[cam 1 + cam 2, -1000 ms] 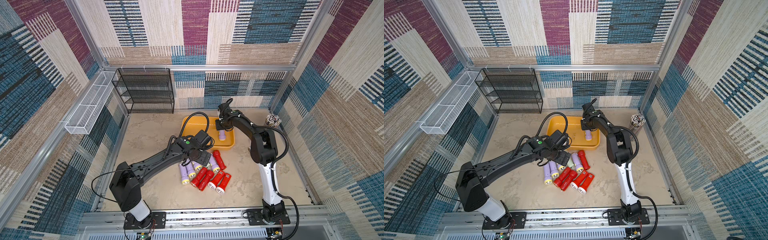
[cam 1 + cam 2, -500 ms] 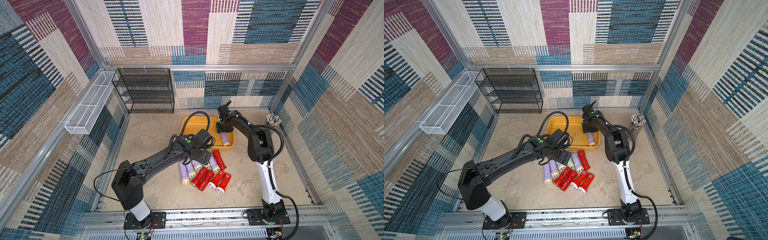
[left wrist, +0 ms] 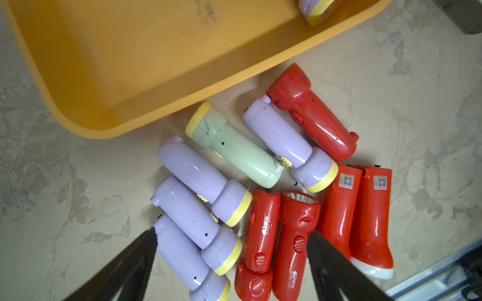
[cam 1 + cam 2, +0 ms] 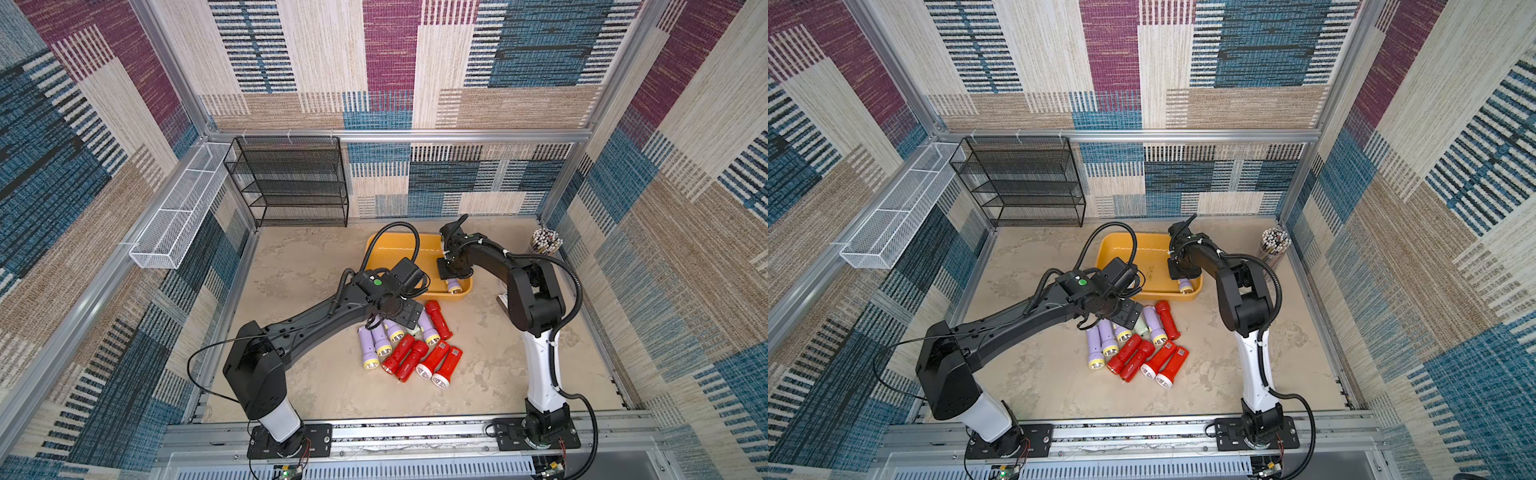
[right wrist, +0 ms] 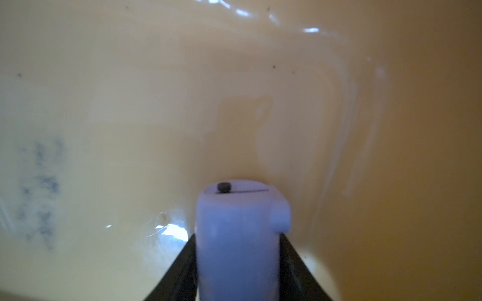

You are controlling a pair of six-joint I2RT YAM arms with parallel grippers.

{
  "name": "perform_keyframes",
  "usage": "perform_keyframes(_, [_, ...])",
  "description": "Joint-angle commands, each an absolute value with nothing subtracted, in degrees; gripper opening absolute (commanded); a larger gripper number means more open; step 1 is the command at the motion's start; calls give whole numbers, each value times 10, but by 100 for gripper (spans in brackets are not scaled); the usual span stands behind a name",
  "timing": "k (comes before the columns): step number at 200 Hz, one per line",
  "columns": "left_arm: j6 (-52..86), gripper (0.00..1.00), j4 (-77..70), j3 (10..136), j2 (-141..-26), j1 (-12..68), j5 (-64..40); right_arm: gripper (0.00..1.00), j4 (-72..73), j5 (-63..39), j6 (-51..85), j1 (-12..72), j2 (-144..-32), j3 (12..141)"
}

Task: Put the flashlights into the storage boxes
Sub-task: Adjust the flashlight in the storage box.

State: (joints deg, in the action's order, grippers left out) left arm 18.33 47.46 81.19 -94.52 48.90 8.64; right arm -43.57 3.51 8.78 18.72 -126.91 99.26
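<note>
One lilac flashlight [image 4: 454, 286] in yellow tray [image 4: 390, 257] — right gripper [image 5: 238, 235] pinching it; left gripper [image 3: 232, 232] spread.

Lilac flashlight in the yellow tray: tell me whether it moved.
Yes. The lilac flashlight has shifted toward the yellow tray's front right corner.

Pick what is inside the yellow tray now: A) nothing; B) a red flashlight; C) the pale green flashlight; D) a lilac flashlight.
D: a lilac flashlight with a yellow head sits in a corner of the yellow tray; no other colour shows there.
</note>
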Motion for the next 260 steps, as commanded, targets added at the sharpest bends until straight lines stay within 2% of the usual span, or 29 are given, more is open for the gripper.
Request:
perform_keyframes(1, [182,93,489,812,-939,489,94,44,-415,58,98,188,-1270,1001])
perform_keyframes(56, [182,93,492,807,-932,488,107,43,-471,117,79,179,-1366,1168])
perform_keyframes(82, [180,93,494,807,-933,488,110,46,-505,130,73,171,-1412,1244])
perform_keyframes(97, [180,93,494,806,-934,487,112,52,-512,134,71,169,-1424,1261])
perform_keyframes(108, [181,93,495,807,-936,487,112,61,-511,133,71,168,-1423,1258])
perform_keyframes(120, [183,93,495,807,-938,487,112,65,-505,132,73,168,-1411,1249])
perform_keyframes(176, [196,93,499,809,-927,487,108,68,-441,100,89,169,-1231,1112])
perform_keyframes(229, [203,93,478,806,-896,503,64,68,-337,-38,120,181,-983,811])
perform_keyframes(260, [198,93,451,794,-857,528,59,68,-316,-45,135,212,-881,689])
